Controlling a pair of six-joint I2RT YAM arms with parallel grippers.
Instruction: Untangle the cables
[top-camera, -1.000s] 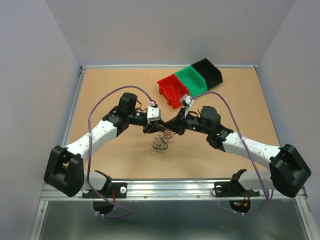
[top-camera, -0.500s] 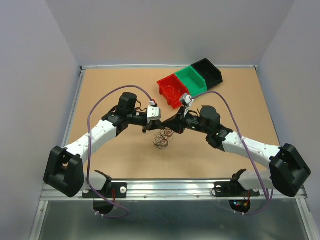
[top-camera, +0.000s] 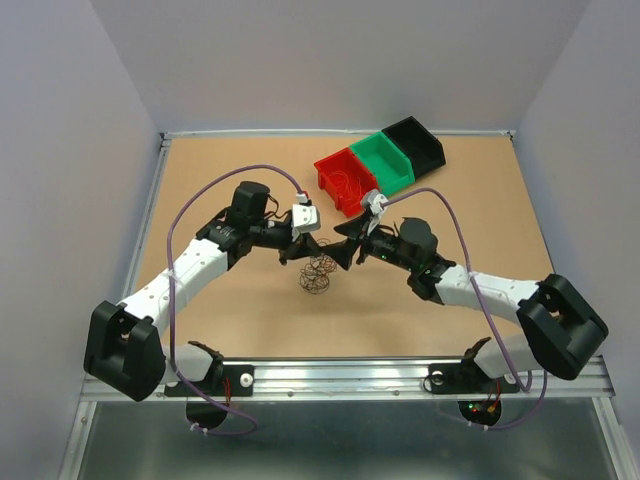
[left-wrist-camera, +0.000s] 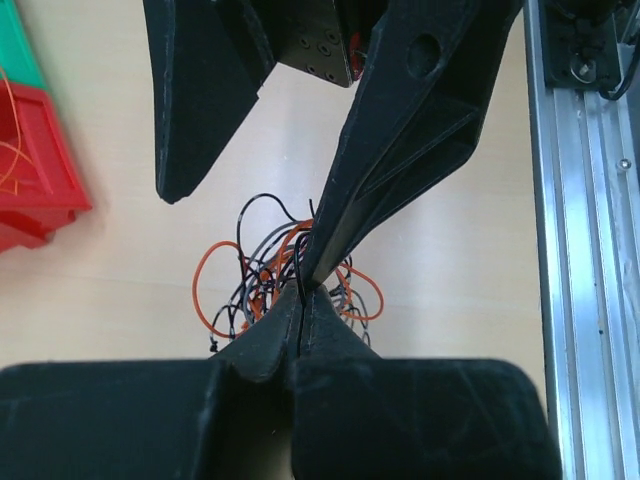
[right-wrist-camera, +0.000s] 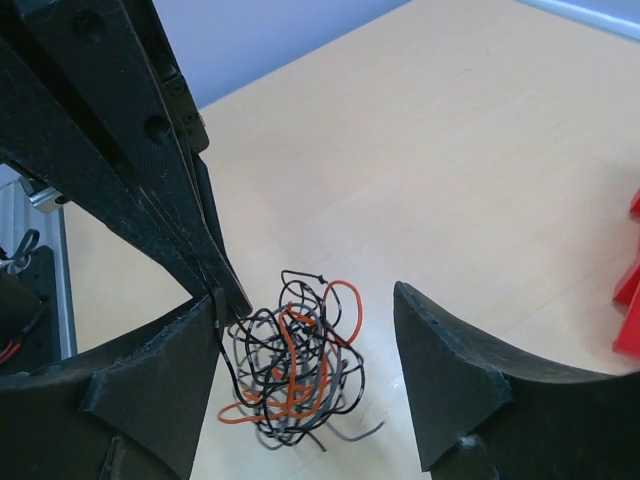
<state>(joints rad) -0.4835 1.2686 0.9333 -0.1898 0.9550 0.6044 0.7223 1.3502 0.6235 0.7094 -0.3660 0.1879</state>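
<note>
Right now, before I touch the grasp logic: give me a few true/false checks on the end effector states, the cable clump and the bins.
1. The left end effector is shut on a black wire of the cables. True.
2. The right end effector is clamped on the clump. False: its fingers stand wide open, with the clump seen between them.
3. The red bin holds some thin orange wire. True.
4. The bins sit at the near edge by the arm bases. False: red, green bin and black bin form a row at the far right of the table.
5. Every wire in the clump is orange. False: many are black.
</note>
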